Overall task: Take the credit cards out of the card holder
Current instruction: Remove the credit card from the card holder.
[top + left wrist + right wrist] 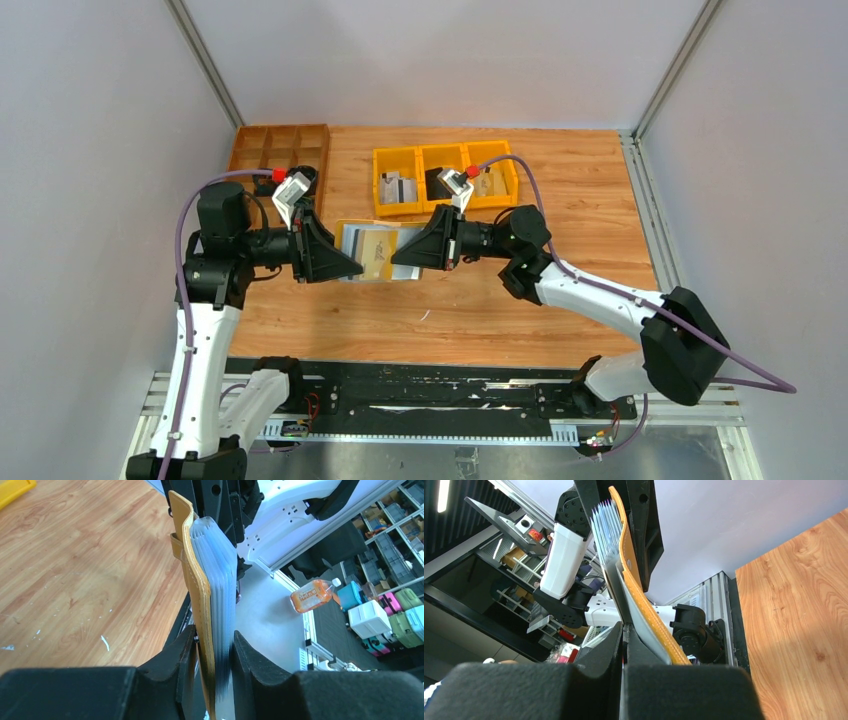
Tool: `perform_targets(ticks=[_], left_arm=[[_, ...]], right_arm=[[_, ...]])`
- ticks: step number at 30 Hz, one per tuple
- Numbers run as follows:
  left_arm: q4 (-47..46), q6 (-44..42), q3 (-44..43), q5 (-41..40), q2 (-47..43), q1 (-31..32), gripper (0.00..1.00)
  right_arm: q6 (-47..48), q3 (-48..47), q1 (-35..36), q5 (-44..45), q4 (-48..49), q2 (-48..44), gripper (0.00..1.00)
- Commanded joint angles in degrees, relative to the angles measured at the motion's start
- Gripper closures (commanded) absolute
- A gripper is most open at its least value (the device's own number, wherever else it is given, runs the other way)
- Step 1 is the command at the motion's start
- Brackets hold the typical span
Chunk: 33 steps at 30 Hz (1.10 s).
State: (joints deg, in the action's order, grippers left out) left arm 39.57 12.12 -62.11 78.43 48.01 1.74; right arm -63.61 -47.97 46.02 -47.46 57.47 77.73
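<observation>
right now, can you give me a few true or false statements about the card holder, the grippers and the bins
1. The left gripper and the right gripper are both shut on the card holder. True.
2. The card holder is folded closed. False: it is open, with its pleated sleeves showing.
3. The yellow bin stands beyond the grippers, farther from the arm bases. True.
4. The wooden divided tray sits at the far right corner of the table. False: it is at the far left corner.
</observation>
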Motion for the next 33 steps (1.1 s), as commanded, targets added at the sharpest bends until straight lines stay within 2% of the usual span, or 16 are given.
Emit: perform_targets(ticks=[1,3,4,6,7,8,11,18,22,25,30,33], left_arm=[[-0.3,1.6,-2.4,3.5,-0.5,0.3,0.8],[-0.3,1.5,-2.2,2.9,-0.5,0.3,0.82],[-0.3,1.5,-2.1,2.4,-0.6,0.4,0.85],[-0.4,1.9,-2.2,0.6,-0.5,0.3,0.94],[-0.4,2.2,-2.3,-1.0,-0.5,0.3,0.99],[-0.4,2.3,-2.3,-2.2,-0.5,0.3,1.0],[-0.4,2.4,-2.2,-2.4,-0.4,0.3,1.0],[-0.4,2.7,-3.2,-1.1,-1.0,0.3,1.0],[-0.4,2.7,-3.3,-0.8,-1.1,0.3,1.0],[-0.4,2.7,-3.5,-0.9,-0.9,0.3,1.0],[-0.5,2.5,-4.2,-2.7,-0.7,0.3,1.0],[-2.0,3.8,-3.8,-6.0,-0.8,0.2,1.0]], right_arm=[[-0.1,1.3,-0.9,0.4,1.7,-1.0,1.0],[-1.0,0.7,-0.9,0.1,3.2,-0.6,1.0],[-1.5,0.4,-0.9,-0.1,3.7,-0.5,0.97],[-1.9,-0.2,-0.7,-0.1,3.9,-0.3,0.76],[-1.9,-0.7,-0.4,0.2,4.3,-0.2,0.69],[-1.9,-1.1,-0.1,0.5,4.5,0.0,0.63],[-2.3,-2.7,0.3,0.8,5.1,1.2,0.58],[-5.0,-4.4,0.6,0.7,8.9,4.5,0.65],[-6.7,-4.3,0.7,0.5,11.2,5.5,0.81],[-8.4,-3.9,0.5,0.1,13.9,6.0,1.0],[-10.7,-0.5,-2.5,-0.9,17.0,4.9,1.0],[-10.6,0.8,-5.3,-3.1,15.7,3.5,1.0]])
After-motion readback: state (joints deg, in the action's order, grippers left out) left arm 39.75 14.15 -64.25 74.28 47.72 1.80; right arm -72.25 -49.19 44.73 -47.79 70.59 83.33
